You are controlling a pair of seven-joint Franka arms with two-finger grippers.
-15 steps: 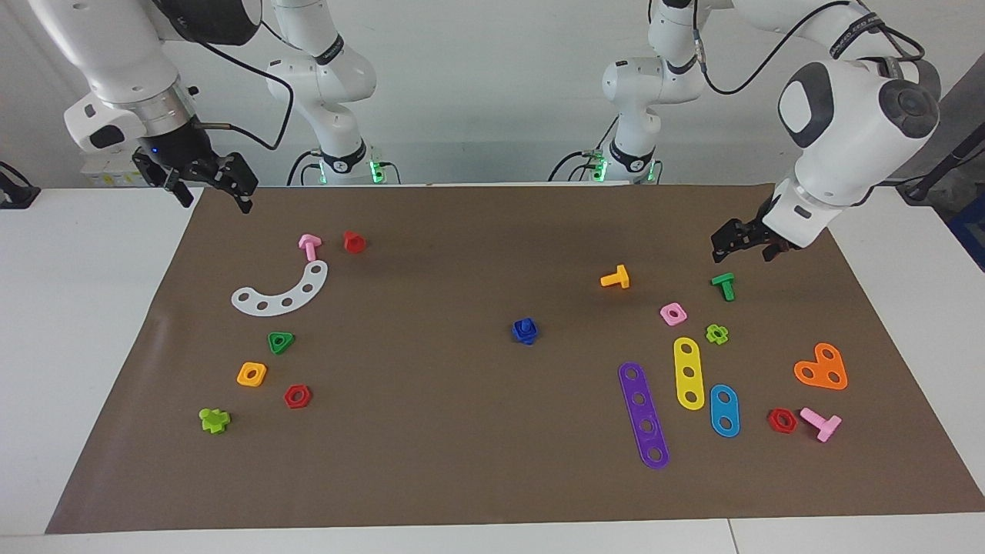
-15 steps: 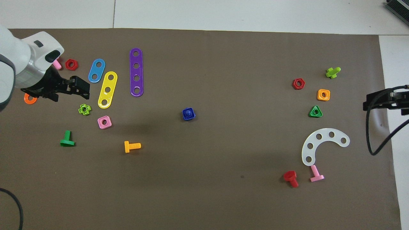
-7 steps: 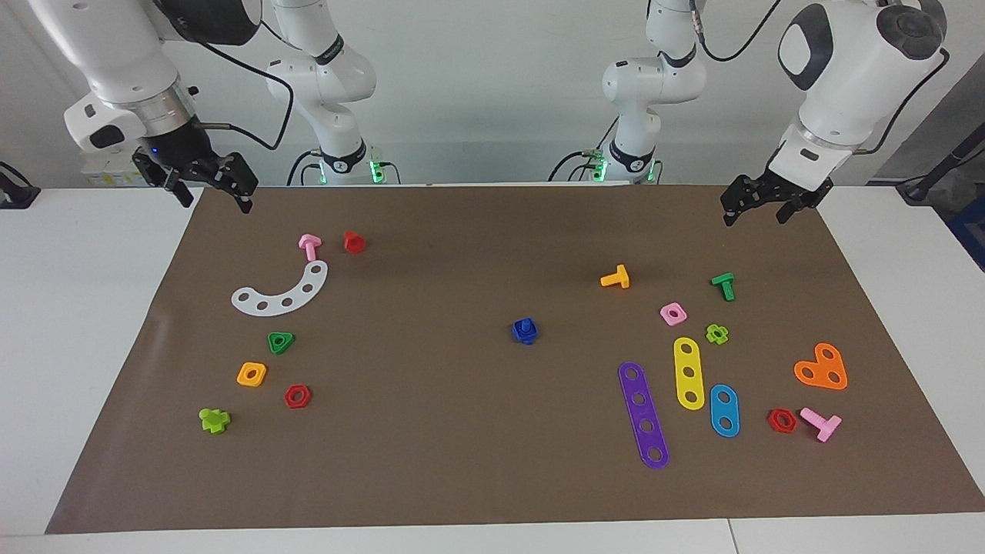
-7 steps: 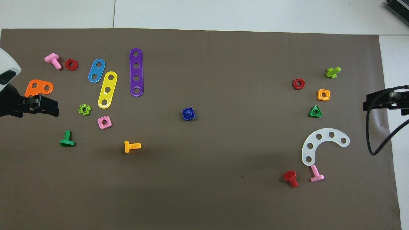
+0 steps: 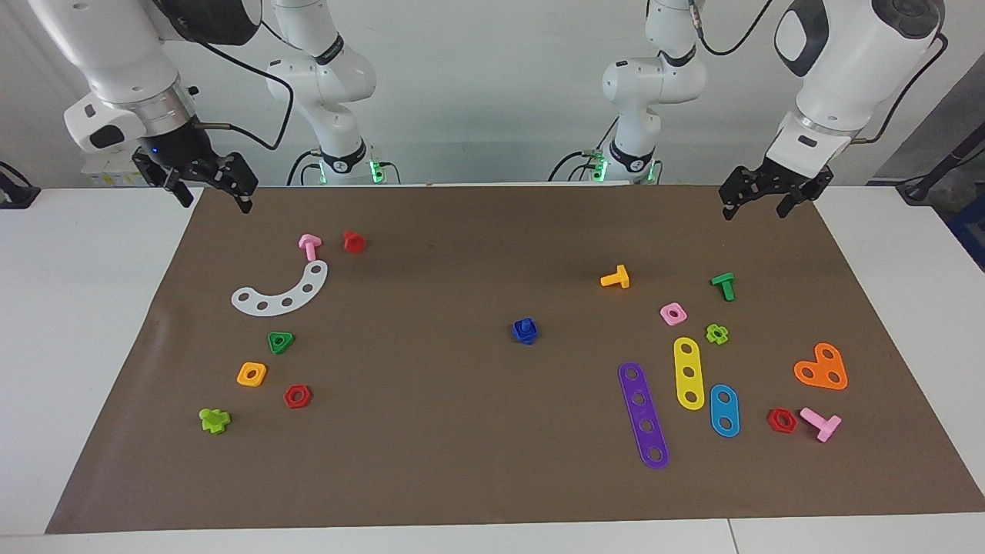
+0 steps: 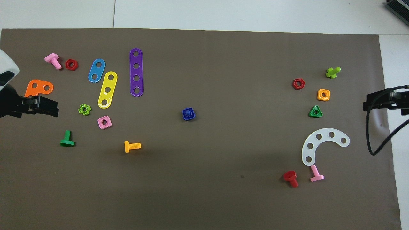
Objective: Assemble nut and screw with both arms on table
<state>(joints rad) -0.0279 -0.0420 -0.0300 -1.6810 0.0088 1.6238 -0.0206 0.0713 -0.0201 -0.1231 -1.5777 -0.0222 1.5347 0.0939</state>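
Note:
The dark blue square nut (image 5: pixel 532 335) lies in the middle of the brown sheet (image 5: pixel 462 462) on the white table (image 5: pixel 77 323). The dark blue screw (image 5: pixel 524 326) sits in its centre hole, so the two stand joined as one piece. In the overhead view the nut (image 6: pixel 184 117) shows with the screw (image 6: pixel 189 112) in its middle. My left gripper (image 5: pixel 756 208) is open and empty, raised over the sheet's corner at the left arm's end; it also shows in the overhead view (image 6: pixel 48 108). My right gripper (image 5: pixel 215 198) is open and empty, raised over the sheet's corner at the right arm's end.
Toward the left arm's end lie an orange screw (image 5: pixel 616 278), green screw (image 5: pixel 723 285), pink nut (image 5: pixel 673 313), purple, yellow and blue strips and an orange heart plate (image 5: pixel 822 369). Toward the right arm's end lie a white curved plate (image 5: pixel 281 293), green triangular nut (image 5: pixel 281 342) and orange-yellow nut (image 5: pixel 252 374).
My left gripper has risen and drawn back from above the lime-green nut toward the sheet's corner by its base. The right arm and the blue piece have not moved.

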